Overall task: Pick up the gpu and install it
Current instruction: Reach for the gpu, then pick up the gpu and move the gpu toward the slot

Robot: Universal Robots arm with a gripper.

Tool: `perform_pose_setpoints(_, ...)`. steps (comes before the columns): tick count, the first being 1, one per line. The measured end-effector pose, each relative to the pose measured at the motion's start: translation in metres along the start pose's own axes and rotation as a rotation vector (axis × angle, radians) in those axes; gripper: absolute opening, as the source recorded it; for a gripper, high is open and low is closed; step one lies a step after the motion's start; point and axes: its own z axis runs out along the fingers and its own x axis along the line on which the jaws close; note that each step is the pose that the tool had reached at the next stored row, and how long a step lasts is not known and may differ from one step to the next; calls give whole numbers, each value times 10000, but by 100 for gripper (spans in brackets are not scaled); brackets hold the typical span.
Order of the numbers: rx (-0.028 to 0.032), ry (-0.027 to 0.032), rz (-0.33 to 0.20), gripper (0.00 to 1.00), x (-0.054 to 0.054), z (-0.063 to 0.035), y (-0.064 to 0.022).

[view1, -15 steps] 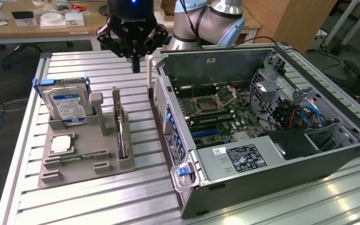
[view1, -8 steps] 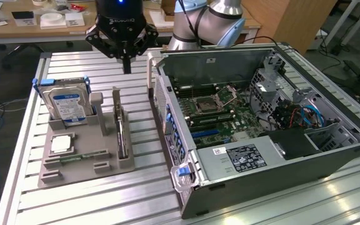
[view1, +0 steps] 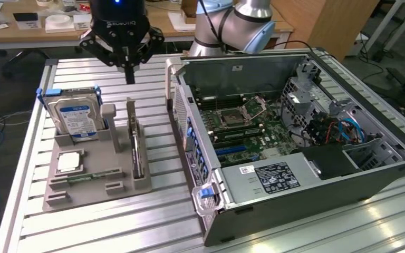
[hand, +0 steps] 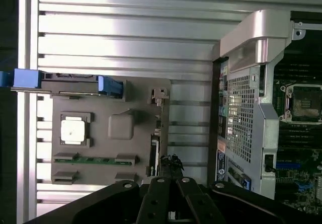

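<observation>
In the exterior view we find the tool pressed together and holding nothing. It hangs above the far end of the gpu, which stands on edge in the grey tray on the bench, between the hard drive and the open computer case. In the wrist view the gpu is a thin edge-on line close by the tool, whose body covers one end. We judge that descending with fingers together would strike the card's top edge and tilt or jam it; its bracket and the board's slot are hard to make out.
</observation>
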Motion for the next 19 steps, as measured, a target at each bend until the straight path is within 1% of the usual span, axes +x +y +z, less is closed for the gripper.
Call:
perform_pose_setpoints(9, 0, 1, -5, 11, 282, -5, 5)
perform_pose_setpoints(10, 1, 1, -5, 11, 297, -5, 5)
perform_pose_setpoints(19, 1, 1, -7, 11, 298, -5, 5)
